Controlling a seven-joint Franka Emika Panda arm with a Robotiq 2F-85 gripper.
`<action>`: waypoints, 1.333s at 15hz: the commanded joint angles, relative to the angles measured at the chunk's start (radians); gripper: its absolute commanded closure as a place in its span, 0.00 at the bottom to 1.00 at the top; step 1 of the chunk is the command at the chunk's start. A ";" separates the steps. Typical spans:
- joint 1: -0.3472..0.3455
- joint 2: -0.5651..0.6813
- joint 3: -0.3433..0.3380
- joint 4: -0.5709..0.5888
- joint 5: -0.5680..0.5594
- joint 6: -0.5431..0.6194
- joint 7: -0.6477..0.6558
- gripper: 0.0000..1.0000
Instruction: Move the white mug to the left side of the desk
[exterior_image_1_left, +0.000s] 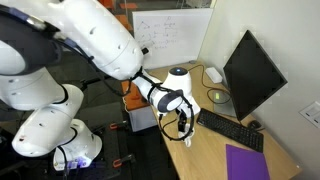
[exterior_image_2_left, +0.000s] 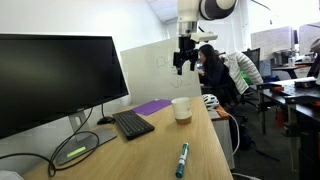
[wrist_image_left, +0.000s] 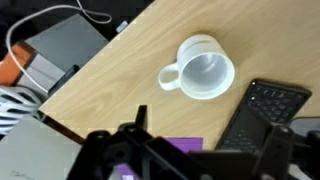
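Note:
The white mug (exterior_image_2_left: 181, 109) stands upright on the light-wood desk (exterior_image_2_left: 205, 140), close to the keyboard (exterior_image_2_left: 132, 123) and the purple pad (exterior_image_2_left: 152, 106). In the wrist view the mug (wrist_image_left: 205, 68) is seen from above, empty, with its handle pointing left. My gripper (exterior_image_2_left: 186, 55) hangs well above the mug, open and empty. In the wrist view the dark fingers of the gripper (wrist_image_left: 205, 132) frame the bottom edge. In the exterior view from behind the arm, my gripper (exterior_image_1_left: 179, 122) hides the mug.
A black monitor (exterior_image_1_left: 250, 75) stands at the desk's back with a loop of black cable (exterior_image_1_left: 222, 97) and a white blocky device (exterior_image_1_left: 213, 74) beside it. A green marker (exterior_image_2_left: 183, 158) lies on the desk. A person (exterior_image_2_left: 225, 70) sits beyond the desk's end.

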 joint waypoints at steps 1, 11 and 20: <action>0.054 0.154 0.017 0.097 -0.012 -0.053 0.135 0.00; 0.258 0.240 -0.146 0.142 0.117 0.013 0.107 0.00; 0.483 0.379 -0.356 0.329 0.333 -0.093 0.063 0.00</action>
